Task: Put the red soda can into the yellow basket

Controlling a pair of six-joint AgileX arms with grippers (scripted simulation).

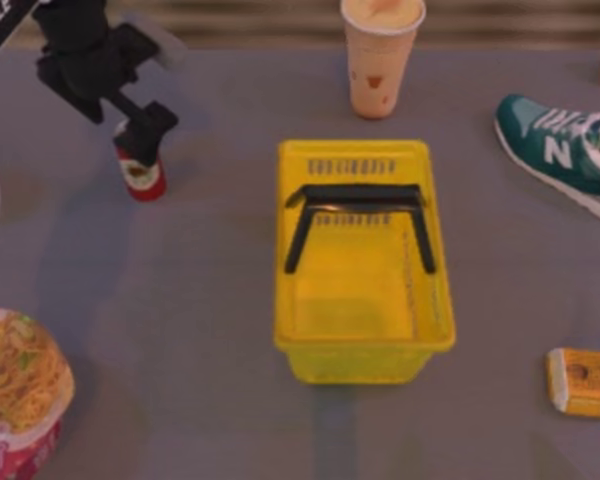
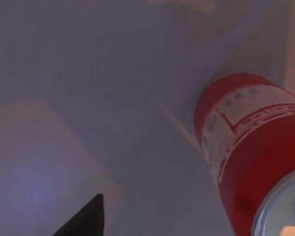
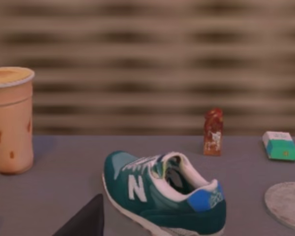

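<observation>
The left hand [image 1: 143, 135] sits in the upper left of the top view, directly over the red soda can [image 1: 140, 175], its dark fingers down at the can's top; whether they are wide, narrow or already pinching the can I cannot tell, since from above the hand covers the can's upper part, and the left wrist view shows only one dark fingertip [image 2: 86, 219] low in the frame with the can [image 2: 250, 157] filling the lower right. The can stands upright on the desk [image 1: 180, 340], well apart from the yellow basket [image 1: 435, 345], which occupies the middle of the top view with its black handles [image 1: 360, 200] folded across the opening.

By my reading the step in hand is the grasp; to do it well the fingers should straddle the can's body evenly, low enough to hold below the rim, and close squarely so the can does not tip; the lift should then clear the basket's near wall before moving across, and the release should come over the open floor below the folded handles, not onto them.

The right arm does not appear in the top view; its wrist view shows a dark fingertip, a teal shoe [image 3: 162, 194] and a peach paper cup [image 3: 10, 120]; the state of that hand cannot be told either. A noodle packet [image 1: 20, 385] is cut off at the lower left edge.
</observation>
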